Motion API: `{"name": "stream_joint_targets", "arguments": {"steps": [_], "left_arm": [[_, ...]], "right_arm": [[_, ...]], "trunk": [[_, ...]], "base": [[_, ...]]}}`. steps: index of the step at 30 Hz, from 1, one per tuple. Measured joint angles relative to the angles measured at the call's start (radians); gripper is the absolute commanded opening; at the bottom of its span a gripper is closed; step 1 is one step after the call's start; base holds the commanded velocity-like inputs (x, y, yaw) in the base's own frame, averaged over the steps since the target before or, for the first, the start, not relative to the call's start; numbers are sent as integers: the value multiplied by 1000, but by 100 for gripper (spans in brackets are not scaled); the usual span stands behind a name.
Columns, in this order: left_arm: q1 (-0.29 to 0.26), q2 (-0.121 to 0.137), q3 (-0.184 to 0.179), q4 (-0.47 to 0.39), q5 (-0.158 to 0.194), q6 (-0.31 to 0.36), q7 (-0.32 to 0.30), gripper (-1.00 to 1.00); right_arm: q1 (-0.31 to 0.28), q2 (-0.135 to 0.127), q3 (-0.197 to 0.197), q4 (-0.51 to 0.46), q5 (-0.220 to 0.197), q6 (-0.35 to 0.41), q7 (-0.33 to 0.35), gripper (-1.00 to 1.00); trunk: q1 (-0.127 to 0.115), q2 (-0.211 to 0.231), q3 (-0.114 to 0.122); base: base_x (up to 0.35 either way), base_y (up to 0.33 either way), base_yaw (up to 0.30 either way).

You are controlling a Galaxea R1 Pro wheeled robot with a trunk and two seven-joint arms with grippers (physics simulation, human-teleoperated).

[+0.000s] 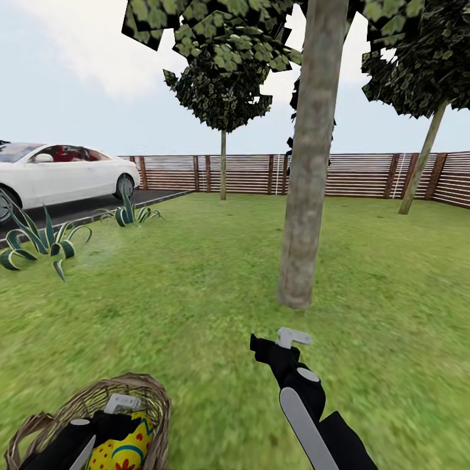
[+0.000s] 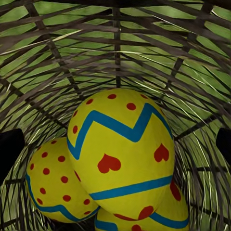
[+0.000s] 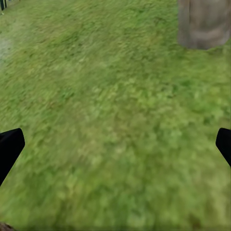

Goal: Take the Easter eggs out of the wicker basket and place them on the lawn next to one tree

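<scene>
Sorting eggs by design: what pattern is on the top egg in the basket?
Yellow egg with blue zigzag lines, red hearts and dots; clearest in the left wrist view.

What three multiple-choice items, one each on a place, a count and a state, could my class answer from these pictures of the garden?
1. Where is the left gripper?
A. Inside the wicker basket
B. At the fence
C. On the car

2. How many Easter eggs show in the left wrist view?
A. One
B. Three
C. Five

3. How does the right gripper stand?
A. Shut on an egg
B. Open and empty over the lawn
C. Clamped on the trunk

Answers: 1 A, the head view shows the arm reaching down into the basket, above an egg. 2 B, one large egg lies in front, a second beside it and part of a third beneath. 3 B, the right wrist view shows its jaws wide apart with only grass between them, the tree standing ahead.
</scene>
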Motion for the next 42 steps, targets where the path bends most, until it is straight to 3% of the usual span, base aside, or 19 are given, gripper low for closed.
{"name": "stream_joint_targets", "arguments": {"steps": [7,13,16,21,42], "left_arm": [[0,0,0,-1,0,-1,0,100],[-1,5,0,-3,0,2,0,100],[-1,7,0,-3,0,3,0,100],[-1,11,0,-4,1,4,0,100],[-35,14,0,-3,0,7,-3,100]], "right_arm": [[0,1,2,1,0,1,0,100],[0,2,57,5,0,2,-7,100],[0,4,75,4,0,3,-12,100],[0,10,82,4,0,4,-13,100],[-1,12,84,5,0,5,-12,100]], "trunk": [[15,-28,-13],[15,-28,-13],[27,-49,-22],[29,-50,-41],[30,-50,-45]], "base": [[0,0,0],[0,0,0],[0,0,0],[0,0,0],[0,0,0]]}}
